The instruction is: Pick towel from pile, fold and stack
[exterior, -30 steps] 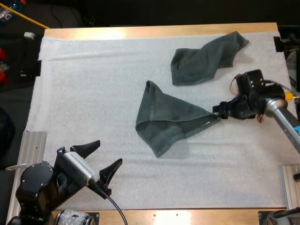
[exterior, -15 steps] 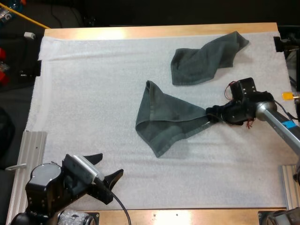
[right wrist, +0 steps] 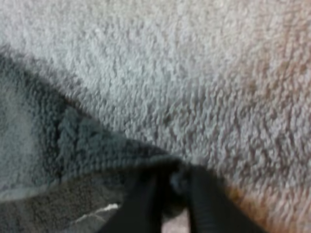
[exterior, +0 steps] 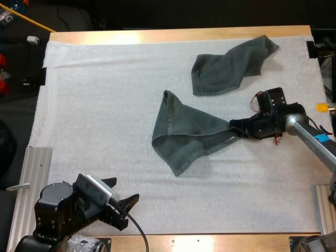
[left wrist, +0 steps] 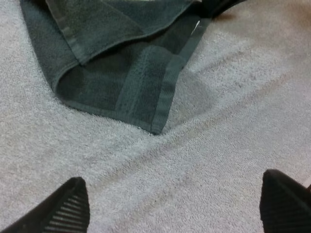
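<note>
White mat point(exterior: 105, 131) covers the wooden tabletop point(exterior: 157, 35), bare wood showing along the far edge; ribbed metal rail point(exterior: 32, 173) at near left.

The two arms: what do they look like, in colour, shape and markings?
Both are mostly black with bulky joints. The left gripper has two pointed black fingers with ribbed inner faces. The right gripper sits on a silver-grey tube that bears a blue label.
</note>
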`<state>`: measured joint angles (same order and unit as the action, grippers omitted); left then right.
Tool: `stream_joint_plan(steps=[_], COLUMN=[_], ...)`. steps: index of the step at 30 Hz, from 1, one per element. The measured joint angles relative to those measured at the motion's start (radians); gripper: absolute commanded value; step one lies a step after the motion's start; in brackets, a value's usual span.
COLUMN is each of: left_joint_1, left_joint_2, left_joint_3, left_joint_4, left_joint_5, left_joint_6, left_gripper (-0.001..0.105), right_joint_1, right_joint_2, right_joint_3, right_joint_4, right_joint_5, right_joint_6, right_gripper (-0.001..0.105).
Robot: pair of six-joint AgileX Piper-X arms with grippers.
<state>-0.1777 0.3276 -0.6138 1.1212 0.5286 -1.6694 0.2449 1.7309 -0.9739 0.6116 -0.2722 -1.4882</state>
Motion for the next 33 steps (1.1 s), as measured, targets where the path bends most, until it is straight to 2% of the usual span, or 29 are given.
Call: stream_joint_plan(steps=[3,12,18,25,33], left_joint_1=[0.000,0.000,-0.014,-0.163,-0.356], left_joint_2=[0.000,0.130,0.269,0.428,0.664], left_joint_3=[0.000,0.000,0.000,0.000,0.000], left_joint_4=[0.000,0.000,-0.030,-0.120,-0.350], left_joint_5=[0.000,0.000,0.018,0.021,0.022], left_joint_6=[0.000,0.009,0.019,0.013,-0.149], left_gripper=[0.069,0.069,0.069,0.069,0.069], right_joint_1=[0.000,0.020,0.020,0.020,0.020], right_joint_2=[-0.001,-0.143,-0.288,-0.417,-0.443], right_joint_3=[0.000,0.014,0.112,0.266,0.311], right_joint_4=[0.040,0.304,0.417,0.421,0.413], right_joint_5=[0.000,0.003,0.046,0.051,0.051], right_joint_6=[-0.006,-0.169,-0.203,-0.199,-0.179], right_gripper=[0.000,0.000,0.000,0.000,0.000])
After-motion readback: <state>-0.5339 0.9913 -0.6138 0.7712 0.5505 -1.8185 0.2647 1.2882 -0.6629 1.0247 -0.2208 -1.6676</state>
